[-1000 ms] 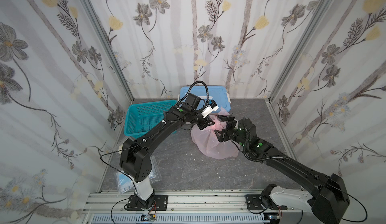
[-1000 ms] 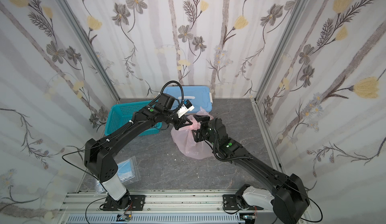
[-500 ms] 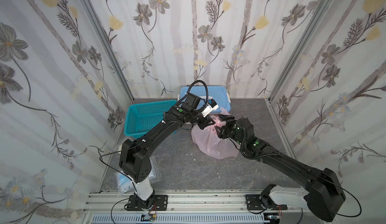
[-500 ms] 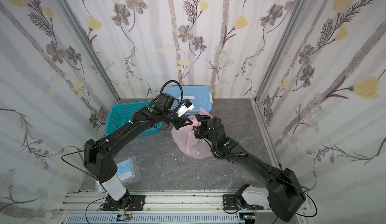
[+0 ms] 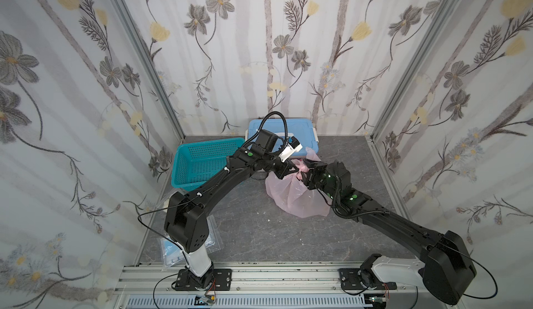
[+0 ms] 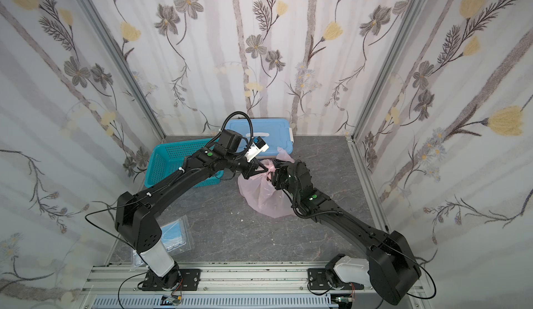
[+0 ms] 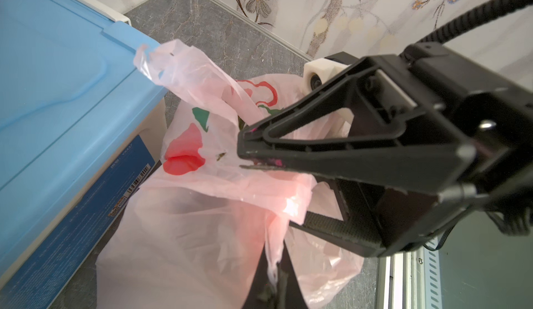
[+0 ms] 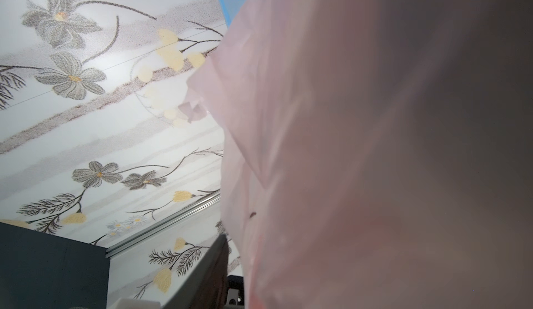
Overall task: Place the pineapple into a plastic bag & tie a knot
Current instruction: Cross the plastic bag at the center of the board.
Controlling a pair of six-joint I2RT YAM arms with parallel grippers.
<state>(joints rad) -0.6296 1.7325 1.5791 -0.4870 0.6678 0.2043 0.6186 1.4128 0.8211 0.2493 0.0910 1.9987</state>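
The pink plastic bag (image 5: 291,198) (image 6: 265,198) lies bulging on the grey floor, red fruit prints showing on it in the left wrist view (image 7: 184,154). My left gripper (image 5: 292,168) (image 7: 271,288) is shut on a thin twisted strand of one handle. My right gripper (image 5: 306,175) (image 7: 265,186) faces it. Its jaws stand apart with the other bunched handle between them. In the right wrist view the bag (image 8: 346,149) fills most of the frame and only one finger (image 8: 213,270) shows. The pineapple is hidden. I cannot tell whether the bunched handles form a knot.
A blue lidded box (image 5: 282,131) stands against the back wall, touching the bag. A teal basket (image 5: 204,160) sits to its left under my left arm. A clear packet with blue contents (image 5: 173,250) lies by the left arm's base. Walls close in on three sides.
My right gripper has moved in towards the left gripper and its jaws have narrowed round the bag's handle. The left gripper has kept its hold in place.
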